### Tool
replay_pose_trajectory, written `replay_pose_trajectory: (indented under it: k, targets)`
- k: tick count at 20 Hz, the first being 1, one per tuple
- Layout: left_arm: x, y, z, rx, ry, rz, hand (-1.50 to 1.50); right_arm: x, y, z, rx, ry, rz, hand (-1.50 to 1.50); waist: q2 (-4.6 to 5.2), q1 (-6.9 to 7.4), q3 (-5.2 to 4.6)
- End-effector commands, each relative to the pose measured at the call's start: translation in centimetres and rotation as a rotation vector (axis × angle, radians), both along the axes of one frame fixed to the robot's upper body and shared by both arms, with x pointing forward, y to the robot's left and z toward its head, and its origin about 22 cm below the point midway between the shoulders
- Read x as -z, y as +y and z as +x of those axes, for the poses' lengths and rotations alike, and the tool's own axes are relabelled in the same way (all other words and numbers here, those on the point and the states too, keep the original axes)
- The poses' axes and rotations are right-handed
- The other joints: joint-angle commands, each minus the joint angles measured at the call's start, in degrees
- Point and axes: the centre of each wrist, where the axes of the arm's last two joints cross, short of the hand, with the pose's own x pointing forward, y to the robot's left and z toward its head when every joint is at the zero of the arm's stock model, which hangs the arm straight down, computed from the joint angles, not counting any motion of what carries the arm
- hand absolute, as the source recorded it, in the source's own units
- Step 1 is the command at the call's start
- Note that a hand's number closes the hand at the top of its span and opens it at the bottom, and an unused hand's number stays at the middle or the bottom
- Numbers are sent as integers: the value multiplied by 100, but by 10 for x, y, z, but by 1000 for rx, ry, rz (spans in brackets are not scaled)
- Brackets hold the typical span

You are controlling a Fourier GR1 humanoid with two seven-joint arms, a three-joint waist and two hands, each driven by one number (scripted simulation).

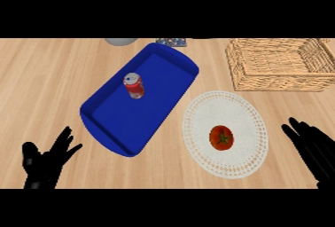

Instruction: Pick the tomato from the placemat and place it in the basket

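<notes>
Red tomato (221, 138) lies on the white round placemat (226, 106), near its middle. The wicker basket (281, 82) stands beyond it on the wooden table (39, 80). The right hand (314, 148) is beside the placemat with straight fingers. The left hand (44, 164) rests spread, fingers up, holding nothing.

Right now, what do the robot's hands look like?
Both hands are plain black all over. The left hand shows slim fingers and a thumb. The right hand shows long slim fingers. No cables, markings or sleeves show. The grey forearms are not in this view.
</notes>
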Motion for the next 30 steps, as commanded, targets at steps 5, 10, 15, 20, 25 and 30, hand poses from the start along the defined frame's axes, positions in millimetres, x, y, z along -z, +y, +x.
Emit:
replay_pose_trajectory:
  k: [5, 10, 15, 20, 25, 30]
  targets:
    - [8, -7, -5, 24, 98, 9, 0, -57, 17, -50, 37, 75, -49, -150, 72, 245, -5]
    - [15, 4, -1, 38, 90, 6, 0, -52, 22, -44, 36, 74, 1, -150, 96, 301, -3]
    - [9, -17, -2, 67, 84, -9, 0, -46, 34, -35, 38, 60, 45, -150, 103, 430, 2]
    - [24, -20, 7, 54, 90, -24, 0, 1, 45, -17, 45, 57, 59, -150, 117, 421, 11]
    - [20, -17, 8, 69, 103, -9, 0, -1, 44, 3, 84, 65, -5, -150, 125, 470, 9]
    - [9, -20, 12, 68, 100, 12, 0, 32, 44, 14, 89, 114, 6, -150, 126, 476, 15]
